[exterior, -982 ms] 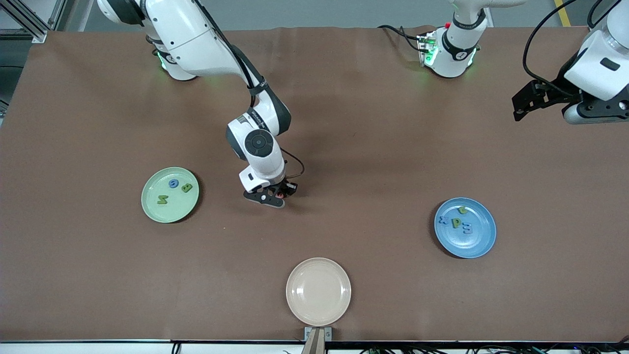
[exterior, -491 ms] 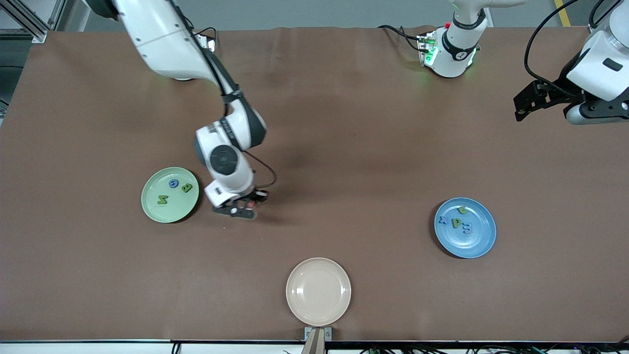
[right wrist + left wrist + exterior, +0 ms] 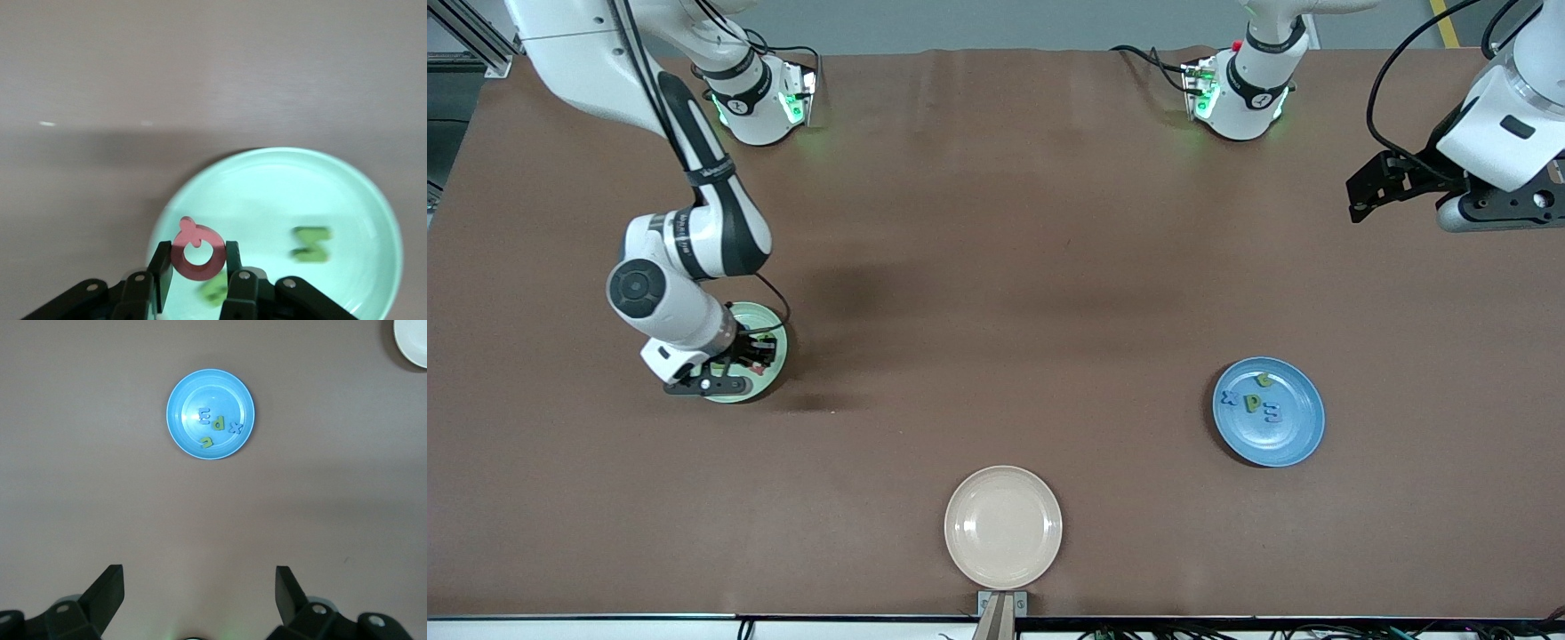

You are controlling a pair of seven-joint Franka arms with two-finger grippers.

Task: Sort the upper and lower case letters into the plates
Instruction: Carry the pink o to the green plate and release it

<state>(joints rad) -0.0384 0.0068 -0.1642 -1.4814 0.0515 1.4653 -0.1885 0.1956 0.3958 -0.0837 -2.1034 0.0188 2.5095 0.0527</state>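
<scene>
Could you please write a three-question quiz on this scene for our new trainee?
1. True or false: the right gripper holds a pinkish-red letter over the green plate.
2. How many letters lie in the blue plate? A) two B) four C) six
3. Fill in: the cream plate holds ____ letters.

Key:
1. True; its jaws clamp the letter at both sides.
2. B; the left wrist view shows four.
3. No. The left gripper waits open, above the table at the left arm's end.
</scene>
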